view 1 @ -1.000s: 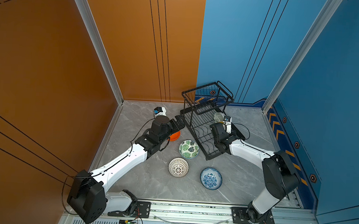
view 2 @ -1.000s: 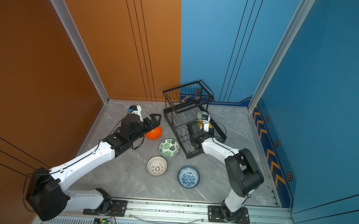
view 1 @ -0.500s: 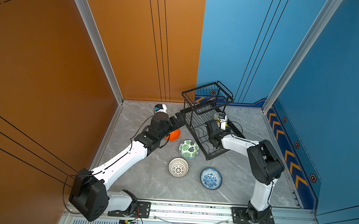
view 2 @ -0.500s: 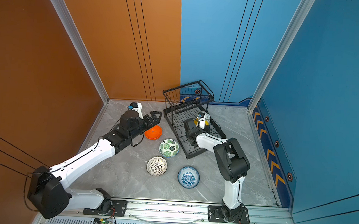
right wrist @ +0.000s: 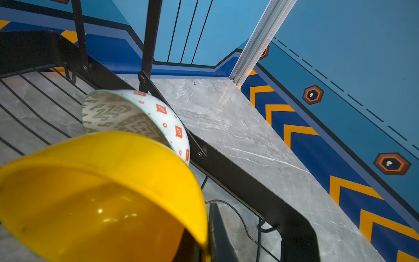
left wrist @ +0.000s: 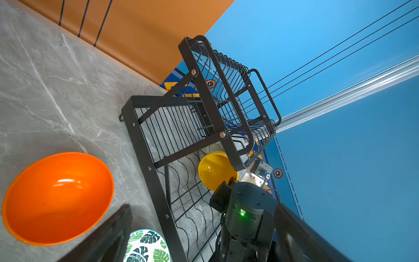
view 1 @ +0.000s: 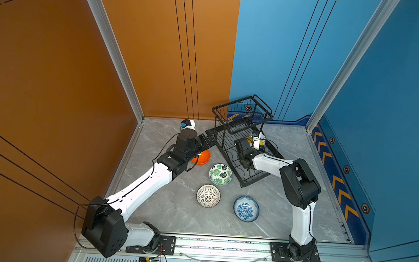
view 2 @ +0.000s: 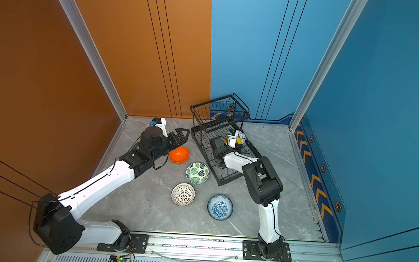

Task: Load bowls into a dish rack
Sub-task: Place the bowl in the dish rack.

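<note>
Right pincer (right wrist: 204, 240) clamps yellow bowl (right wrist: 102, 192) inside dish rack (right wrist: 249, 186), beside grey-green bowl (right wrist: 113, 113).

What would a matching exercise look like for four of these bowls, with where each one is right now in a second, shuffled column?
Bowls
1. yellow bowl
2. orange bowl
3. grey-green patterned bowl
4. blue floral bowl

Places
A. on the table, farthest from the dish rack
B. tipped on its side in the dish rack, ungripped
C. rim gripped by the right gripper
D. on the table beside the dish rack, by the left arm

Pairs: 1-C, 2-D, 3-B, 4-A
</note>
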Robot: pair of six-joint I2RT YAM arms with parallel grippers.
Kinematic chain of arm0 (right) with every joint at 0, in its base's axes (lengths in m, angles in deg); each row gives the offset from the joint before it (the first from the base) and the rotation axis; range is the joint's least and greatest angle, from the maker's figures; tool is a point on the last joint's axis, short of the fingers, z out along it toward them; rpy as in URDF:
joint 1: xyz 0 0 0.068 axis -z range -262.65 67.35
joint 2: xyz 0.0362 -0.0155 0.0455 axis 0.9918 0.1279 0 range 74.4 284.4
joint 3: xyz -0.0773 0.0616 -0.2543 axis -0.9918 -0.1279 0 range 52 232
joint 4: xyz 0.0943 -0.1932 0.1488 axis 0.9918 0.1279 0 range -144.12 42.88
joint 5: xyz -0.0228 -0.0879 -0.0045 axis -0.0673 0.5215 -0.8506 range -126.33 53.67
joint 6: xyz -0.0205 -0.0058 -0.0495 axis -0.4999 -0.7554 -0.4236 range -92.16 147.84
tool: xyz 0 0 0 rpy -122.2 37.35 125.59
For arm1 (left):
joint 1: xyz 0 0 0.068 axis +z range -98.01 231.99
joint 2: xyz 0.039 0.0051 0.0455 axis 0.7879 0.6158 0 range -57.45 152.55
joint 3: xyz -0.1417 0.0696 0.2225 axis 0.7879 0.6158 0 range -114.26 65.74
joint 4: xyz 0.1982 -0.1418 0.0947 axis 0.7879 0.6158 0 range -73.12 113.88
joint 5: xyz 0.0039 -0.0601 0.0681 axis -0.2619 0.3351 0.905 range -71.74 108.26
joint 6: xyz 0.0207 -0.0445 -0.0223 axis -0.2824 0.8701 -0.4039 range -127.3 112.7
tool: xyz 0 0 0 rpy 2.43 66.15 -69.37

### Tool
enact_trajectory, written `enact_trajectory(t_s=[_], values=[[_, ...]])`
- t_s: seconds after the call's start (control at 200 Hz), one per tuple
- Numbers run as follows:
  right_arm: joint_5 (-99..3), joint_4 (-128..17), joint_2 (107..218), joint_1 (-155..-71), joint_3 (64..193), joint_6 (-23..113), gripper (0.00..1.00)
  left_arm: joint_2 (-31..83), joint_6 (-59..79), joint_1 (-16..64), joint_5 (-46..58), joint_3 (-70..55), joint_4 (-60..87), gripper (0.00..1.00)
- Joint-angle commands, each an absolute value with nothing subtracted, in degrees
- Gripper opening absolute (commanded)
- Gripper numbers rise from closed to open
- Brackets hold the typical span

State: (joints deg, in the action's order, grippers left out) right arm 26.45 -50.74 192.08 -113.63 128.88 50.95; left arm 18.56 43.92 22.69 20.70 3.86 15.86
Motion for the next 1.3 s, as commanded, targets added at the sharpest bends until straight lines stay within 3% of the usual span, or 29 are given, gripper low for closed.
enact_trajectory(t_s=[0.0, 0.681, 1.291], values=[[33.9, -46.8, 194.5, -114.5, 132.1, 54.2, 0.00, 19.2, 42.4, 23.0, 19.1, 1.8, 16.9, 0.98], [40.9, -25.6, 202.8, -117.3, 146.2, 61.6, 0.00, 19.3, 41.9, 23.4, 18.2, 0.9, 17.6, 0.98], [45.5, -21.9, 209.3, -117.4, 154.2, 55.6, 0.00, 20.0, 42.2, 27.0, 14.2, 1.8, 15.1, 0.98]])
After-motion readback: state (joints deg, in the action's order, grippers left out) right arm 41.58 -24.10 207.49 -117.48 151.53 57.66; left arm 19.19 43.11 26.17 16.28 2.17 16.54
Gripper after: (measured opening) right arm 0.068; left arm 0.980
